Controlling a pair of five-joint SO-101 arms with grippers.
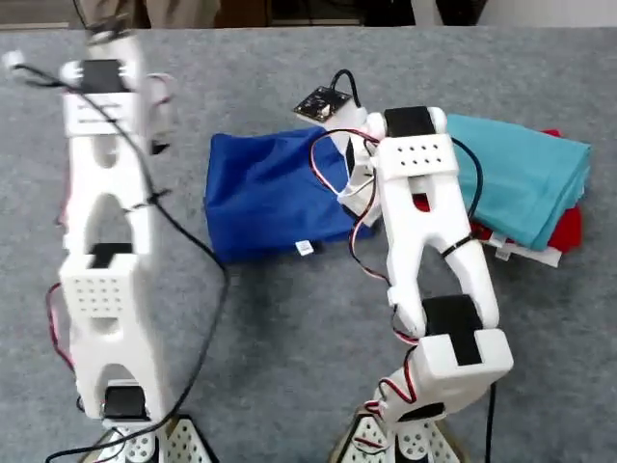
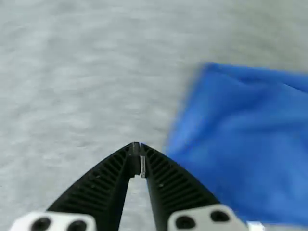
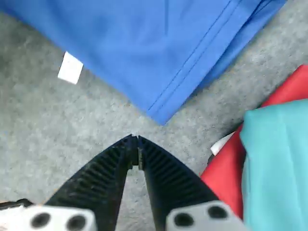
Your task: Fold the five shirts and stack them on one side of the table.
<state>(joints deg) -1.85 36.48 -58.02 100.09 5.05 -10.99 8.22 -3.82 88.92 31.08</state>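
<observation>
**Status: Blue Shirt Folded, Not Yet Stacked**

A folded royal-blue fabric shirt is laid flat near the middle of the grey felt-covered desk. A stack is formed at one side of the desk. In it, a folded teal fabric shirt is placed on top, a red fabric garment is seen beneath it, and a white fabric layer is seen at the bottom edge. Three stacked layers and one loose shirt can therefore be counted. A fifth shirt cannot be made out, and it may be hidden within the stack. The folding is judged largely complete. The transfer of the blue shirt onto the stack is judged to be outstanding.

The left end effector is closed with nothing between its fingers. It is held above bare desk, just beside an edge of the blue shirt. The right end effector is likewise closed and empty. It is positioned over the strip of bare desk between the blue shirt and the stack.

The full layout of both arms and the stack is given by the high view. In the right wrist view, the stitched hem corner and the small white label of the blue shirt are shown. The blue shirt is also confirmed there to lie apart from the red garment and the teal shirt.
</observation>
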